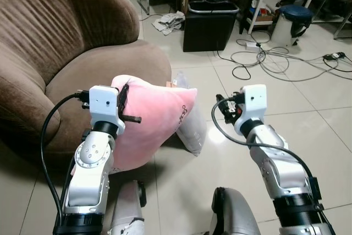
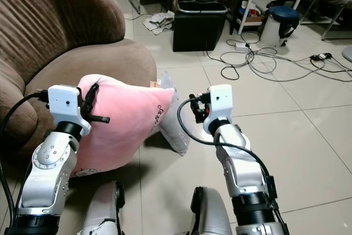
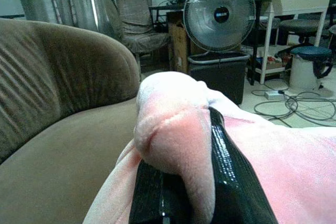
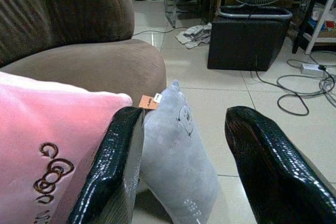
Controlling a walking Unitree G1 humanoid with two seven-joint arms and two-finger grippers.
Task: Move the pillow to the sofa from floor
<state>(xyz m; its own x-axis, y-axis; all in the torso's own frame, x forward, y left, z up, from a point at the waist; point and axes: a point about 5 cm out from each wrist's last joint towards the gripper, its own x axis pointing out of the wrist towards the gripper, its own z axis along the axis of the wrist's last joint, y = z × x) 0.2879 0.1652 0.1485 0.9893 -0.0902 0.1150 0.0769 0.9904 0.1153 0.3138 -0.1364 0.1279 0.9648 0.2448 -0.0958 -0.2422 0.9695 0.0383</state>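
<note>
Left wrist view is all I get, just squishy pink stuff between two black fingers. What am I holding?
Observer: The left gripper is pinching one corner of a big pink plush pillow, held up beside the brown round sofa.
Operator: Is the other arm helping?
Observer: No. The right gripper has its fingers spread apart, next to the pink pillow's embroidered corner.
Operator: Is anything else down there?
Observer: Yes, a grey plush pillow with an orange tag leans on the tiled floor, just behind the pink one.
</note>
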